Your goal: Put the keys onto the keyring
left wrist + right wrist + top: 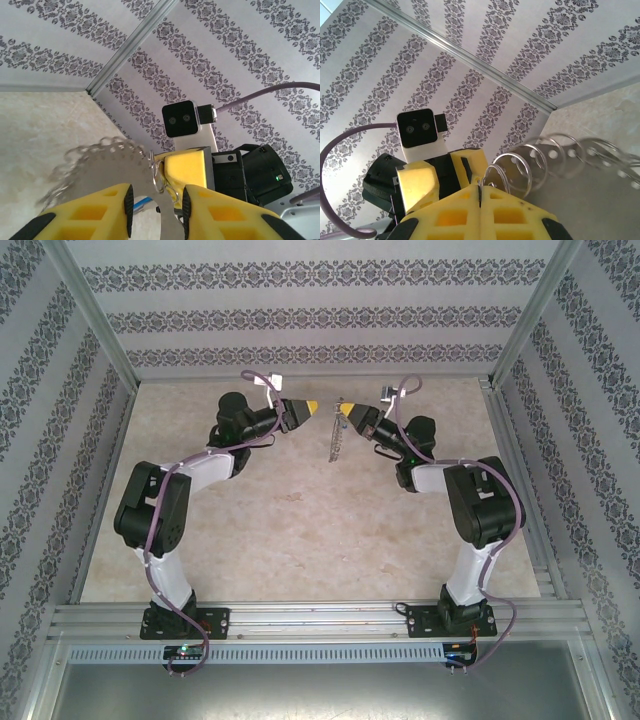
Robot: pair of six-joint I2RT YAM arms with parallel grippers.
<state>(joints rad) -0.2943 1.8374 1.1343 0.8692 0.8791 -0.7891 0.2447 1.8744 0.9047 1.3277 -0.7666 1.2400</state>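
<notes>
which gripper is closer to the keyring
Right. The right gripper is shut on the keyring, which hangs from it; the left gripper sits just to its left, jaws apart.

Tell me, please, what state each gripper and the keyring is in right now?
Right gripper: shut on the keyring.
Left gripper: open, keyring just beyond its fingertips.
Keyring: hanging limp above the table.
Key: blue sliver beside the keyring; attachment unclear.

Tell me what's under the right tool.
The keyring hangs blurred below the shut right tool, over the table. The part pinched between its fingers is covered.
</notes>
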